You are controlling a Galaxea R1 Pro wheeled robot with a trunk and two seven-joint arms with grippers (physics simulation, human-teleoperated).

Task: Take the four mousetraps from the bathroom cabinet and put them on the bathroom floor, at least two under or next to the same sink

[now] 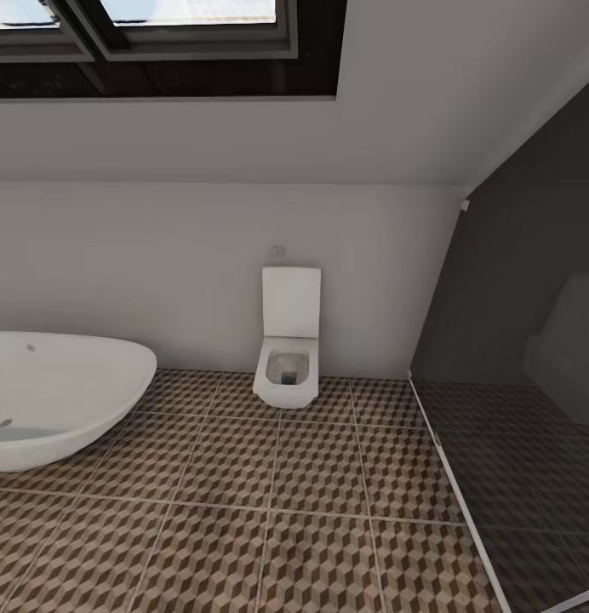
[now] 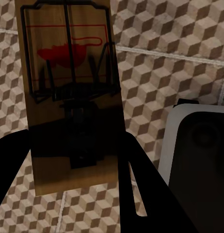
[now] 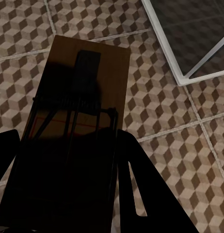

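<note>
Between each gripper's fingers (image 2: 12, 165) (image 3: 136, 179) a mousetrap (image 2: 68, 97) (image 3: 75, 131) was clamped above the bathroom floor (image 1: 311, 511); with no sink visible, dropping them here risked missing it

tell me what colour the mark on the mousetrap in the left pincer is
Red, printed on the tan board of the mousetrap; the left wrist view shows it best.

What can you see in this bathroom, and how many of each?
Mousetraps: 2, one in the left gripper, one in the right gripper
Tubs: 1
Toilets: 1
Total: 4
</note>
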